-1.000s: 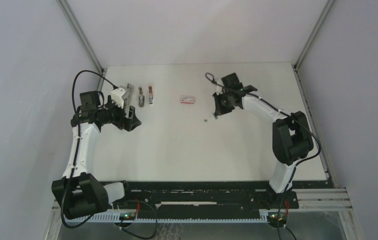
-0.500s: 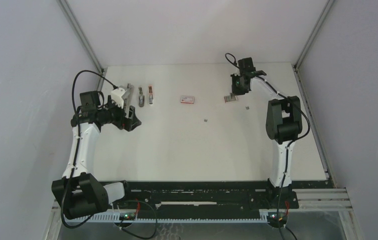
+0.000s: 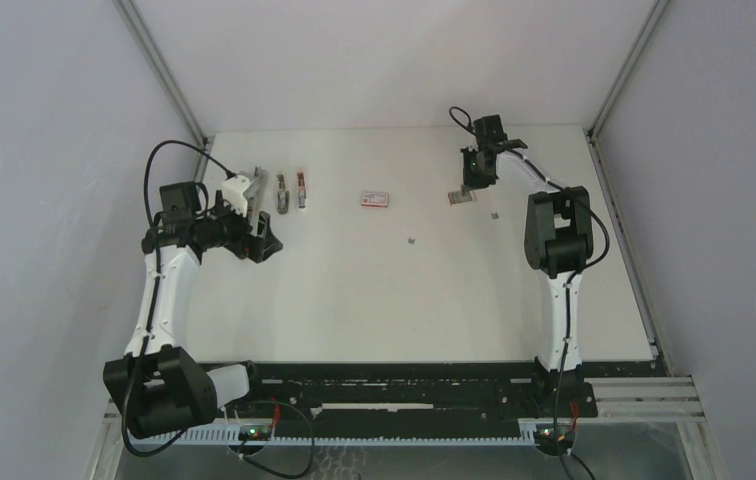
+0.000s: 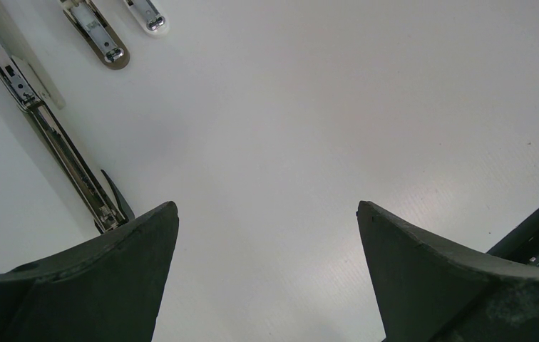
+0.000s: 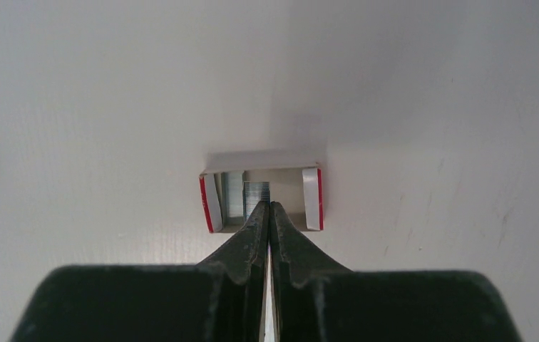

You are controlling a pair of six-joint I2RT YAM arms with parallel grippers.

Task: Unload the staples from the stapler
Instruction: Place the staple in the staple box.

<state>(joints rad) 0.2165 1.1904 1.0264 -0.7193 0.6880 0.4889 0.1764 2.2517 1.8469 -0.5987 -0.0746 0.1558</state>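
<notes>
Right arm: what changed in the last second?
The right hand swung from mid-table toward the far right, and now sits shut with its tips at the small open box of staples. The left hand, stapler and red-and-white box stayed put.

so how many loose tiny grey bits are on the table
2: the middle bit lies near the red-and-white box; the right bit lies near the right claw. Tinier ones may go unseen.
</notes>
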